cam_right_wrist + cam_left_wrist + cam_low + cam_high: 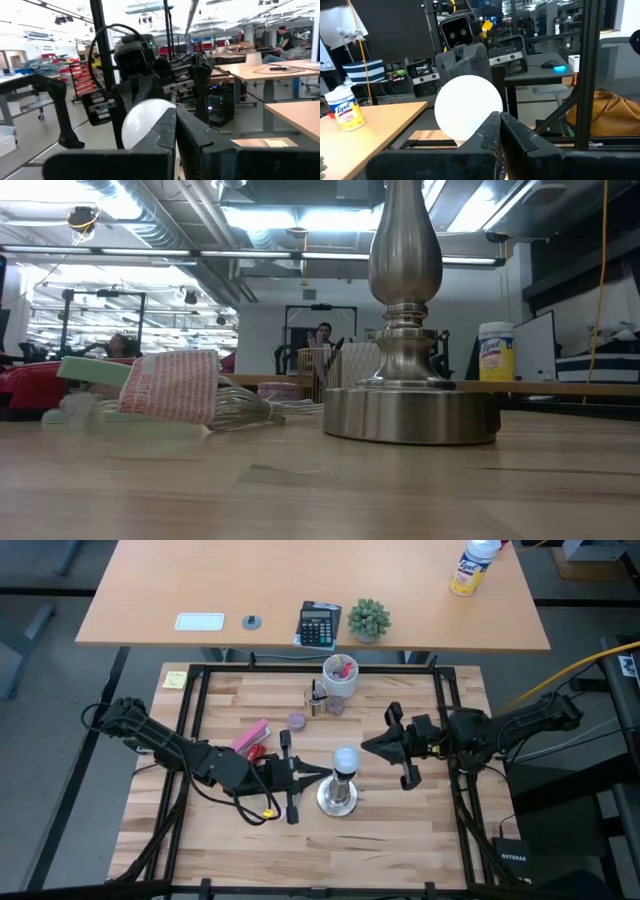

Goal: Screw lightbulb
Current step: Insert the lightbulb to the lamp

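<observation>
The frosted-white lightbulb [345, 758] stands upright on top of the silvery socket stand [407, 300], whose round base [337, 798] rests on the wooden table. My left gripper [326, 776] is shut and level, coming from the table's left, its tips just beside the bulb [467, 107]. My right gripper [364, 747] is also shut, coming from the right, its tips close to the other side of the bulb [142, 122]. In each wrist view the other arm's gripper shows behind the bulb. The low view shows only the stand, no gripper. My left gripper's shut fingers [492, 131] stand in front of the bulb's lower side [480, 131]; whether they touch it cannot be told. My right gripper's shut fingers [167, 131] cover one side of the bulb [150, 127]; whether they touch it cannot be told either.
A white cup with pens [340, 675], small jars [316, 702] and a pink packet [250, 735] lie on the table behind and left of the stand. A yellow note [175, 679] is at the far left corner. Black frame rails [448, 720] edge the table. The far desk carries a calculator [319, 624].
</observation>
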